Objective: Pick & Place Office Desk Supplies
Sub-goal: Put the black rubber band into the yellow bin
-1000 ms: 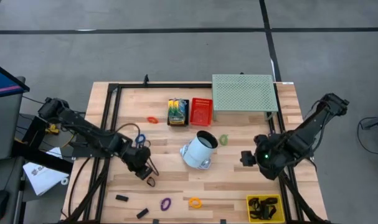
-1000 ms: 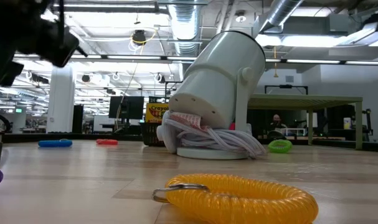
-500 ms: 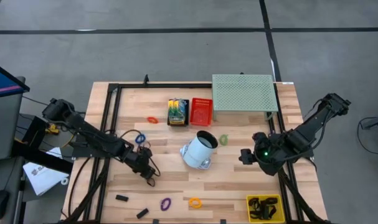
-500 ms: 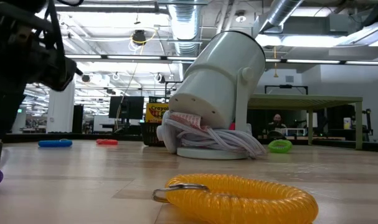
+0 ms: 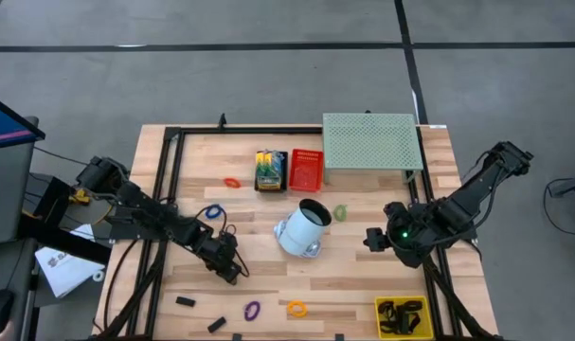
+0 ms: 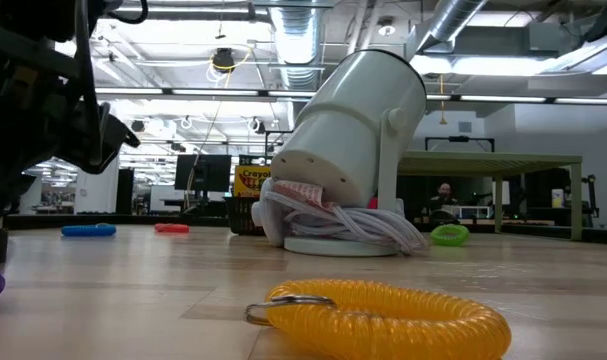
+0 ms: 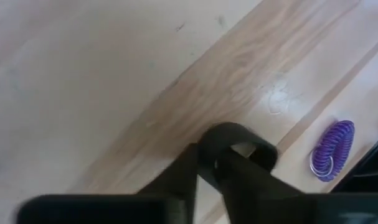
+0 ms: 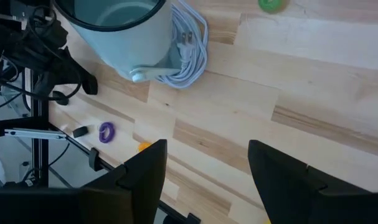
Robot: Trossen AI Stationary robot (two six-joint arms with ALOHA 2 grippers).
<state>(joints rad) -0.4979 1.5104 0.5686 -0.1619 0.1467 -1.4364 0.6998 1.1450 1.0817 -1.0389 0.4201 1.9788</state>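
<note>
My left gripper (image 5: 230, 269) is low over the table's near left part, fingers slanting down, shut on a black ring (image 7: 237, 138) that lies on the wood. A purple coil ring (image 7: 332, 152) lies to the right of it, nearer the near edge. My right gripper (image 5: 374, 239) hovers open above the table's right part, holding nothing. Loose on the table are orange (image 5: 232, 182), blue (image 5: 211, 212), green (image 5: 341, 213), purple (image 5: 252, 310) and yellow (image 5: 296, 308) rings and black clips (image 5: 185, 302). A crayon box (image 5: 270, 170) stands at the back. My left gripper has the black ring's near side (image 7: 208, 144) between its two fingertips, coming from above at a slant. The rest of the loop sticks out past the fingertips and stands on its edge on the table.
A tipped white cylinder with a coiled white cord (image 5: 301, 227) lies at the table's middle. A red basket (image 5: 306, 169) and a green mesh stand (image 5: 370, 142) are at the back. A yellow tray (image 5: 401, 317) with black clips sits at the near right corner.
My left gripper has sunk toward the table and shifted a little toward the near edge and the right, coming down onto the black ring, which has stayed on the wood.
</note>
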